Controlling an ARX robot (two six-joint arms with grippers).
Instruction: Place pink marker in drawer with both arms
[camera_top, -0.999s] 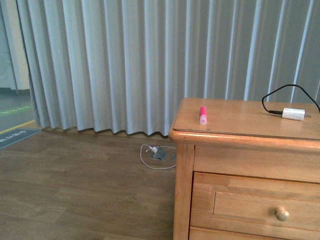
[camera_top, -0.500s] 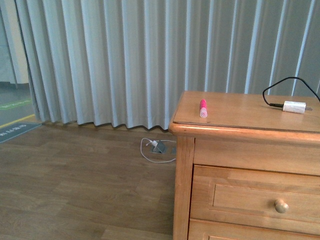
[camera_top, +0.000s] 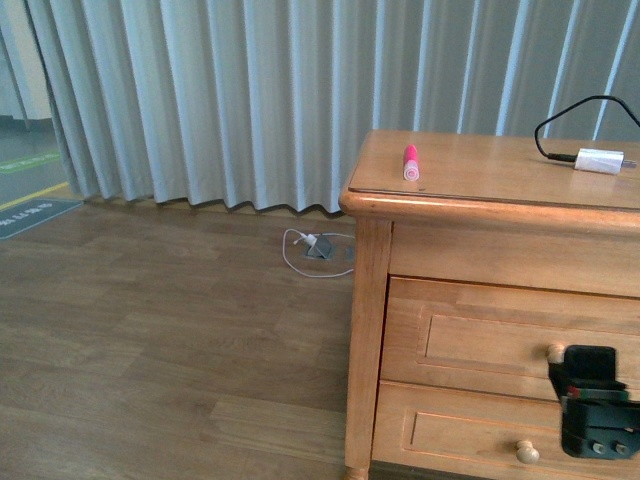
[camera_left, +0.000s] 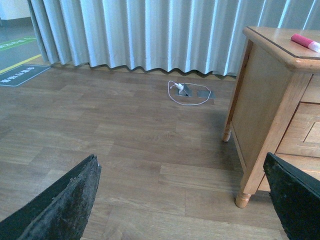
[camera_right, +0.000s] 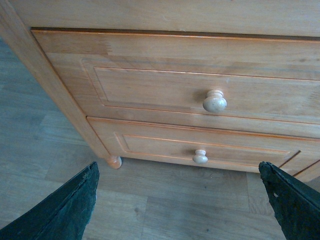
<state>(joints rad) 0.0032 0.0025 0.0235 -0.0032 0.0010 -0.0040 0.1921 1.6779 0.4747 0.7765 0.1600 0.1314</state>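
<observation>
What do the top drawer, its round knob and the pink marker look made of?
Honey-coloured top drawer: wood, visible grain and joined boards, satin varnish.
Round pale knob: probably lighter wood, smooth; grain unclear.
Short pink marker: likely plastic, uniform bright colour; too small to be sure.

No text, number or brand can be read in any view.

- **Dark blue floor panel**, on the floor well to the left of the wooden chest of drawers. It carries a row of white characters. The same panel shows in the left wrist view, and in both views the characters are too blurred to read.
- **Green floor strip**, beyond the panel and farther from the chest. Whether it bears characters cannot be told.
- **Pink marker** and **white adapter**, both on the chest top. Any print on them is too small to make out.
</observation>
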